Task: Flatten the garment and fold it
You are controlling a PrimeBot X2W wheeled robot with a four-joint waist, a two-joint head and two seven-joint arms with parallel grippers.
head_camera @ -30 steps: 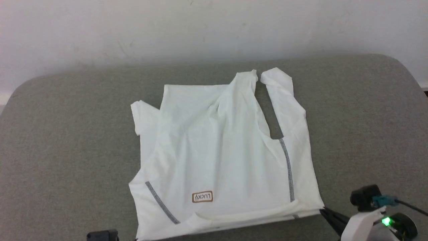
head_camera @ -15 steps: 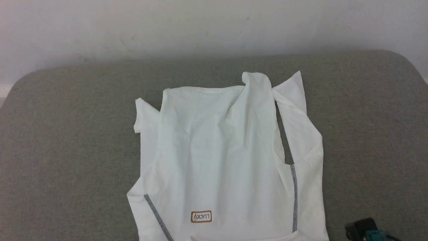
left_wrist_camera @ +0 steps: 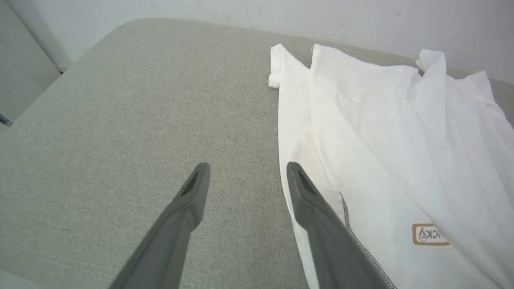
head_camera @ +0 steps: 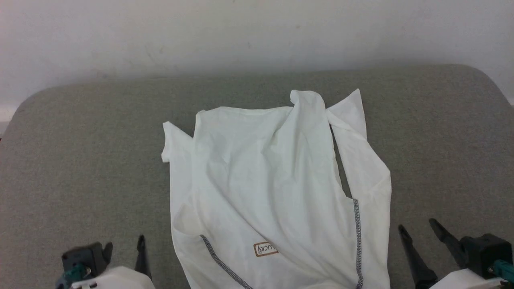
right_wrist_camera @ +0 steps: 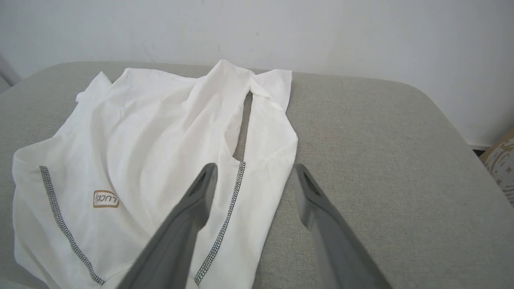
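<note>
The garment (head_camera: 273,180) is lying crumpled on the grey cloth-covered bench (head_camera: 80,160), filling the middle of the head view and running off its bottom edge. It is showing as a white T-shirt with loose folds running up its middle. One sleeve is sticking out at its upper left, and a narrow gap of grey is showing between two flaps at its upper right. Dark zigzag stitching (head_camera: 357,241) is running down its right side, and a second line is slanting across its lower left. A small brown-edged label (head_camera: 266,249) is sitting near the bottom centre, tilted.

The left gripper (head_camera: 124,247) is hovering at the lower left of the head view, near the garment's left edge. In the left wrist view this gripper (left_wrist_camera: 247,168) is holding its jaws wide with nothing between them. There the right-hand finger is overlapping the garment (left_wrist_camera: 381,140) at its edge; whether it is touching, I cannot tell.

The right gripper (head_camera: 417,226) is hovering at the lower right, just beside the garment's right edge. In the right wrist view its jaws (right_wrist_camera: 255,168) are also standing wide and empty, over the edge of the garment (right_wrist_camera: 152,132).

A pale wall (head_camera: 257,36) is rising behind the bench.
</note>
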